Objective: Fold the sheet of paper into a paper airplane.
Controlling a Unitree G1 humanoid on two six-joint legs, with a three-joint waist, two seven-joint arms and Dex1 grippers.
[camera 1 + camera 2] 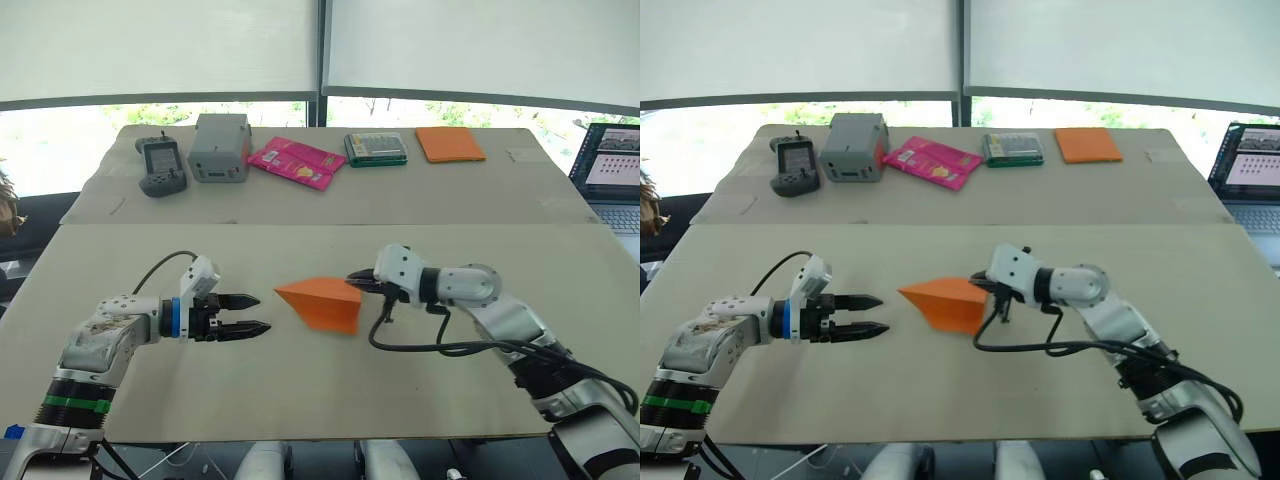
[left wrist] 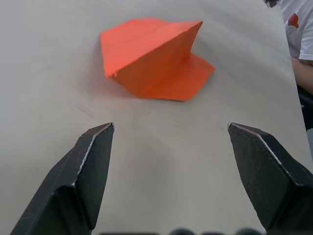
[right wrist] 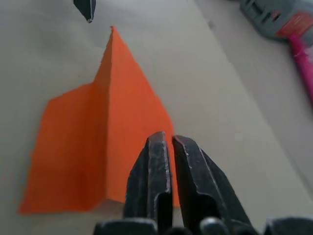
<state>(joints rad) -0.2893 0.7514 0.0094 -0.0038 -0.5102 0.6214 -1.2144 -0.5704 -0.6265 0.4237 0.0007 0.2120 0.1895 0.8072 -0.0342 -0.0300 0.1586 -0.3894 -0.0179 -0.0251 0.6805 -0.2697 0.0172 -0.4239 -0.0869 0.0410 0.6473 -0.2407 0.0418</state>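
From the head camera, the thin bright orange paper folded into a pointed wedge (image 1: 322, 303) lies near the middle of the pale beige table (image 1: 300, 390), tip toward the robot's left. The left gripper (image 1: 262, 313) hovers just beside that tip, its two black fingers apart and holding nothing. The right gripper (image 1: 352, 281) meets the wedge's broad end, fingers drawn together. Along the table's far edge sit a dark handheld controller (image 1: 160, 166), a grey box (image 1: 219, 147), a pink foil packet (image 1: 296, 163), a green-rimmed flat case (image 1: 376, 149) and a thicker orange rectangular pad (image 1: 450, 144); an open laptop (image 1: 609, 170) stands off the right edge, with windows behind.

The left wrist camera adds the wedge's raised upper flap over a flat lower layer (image 2: 156, 56) and a person's white sleeve (image 2: 298, 27) past the table edge.

The right wrist camera shows its fingers (image 3: 151, 181) nearly together at the paper's rear edge; whether they pinch it cannot be told.
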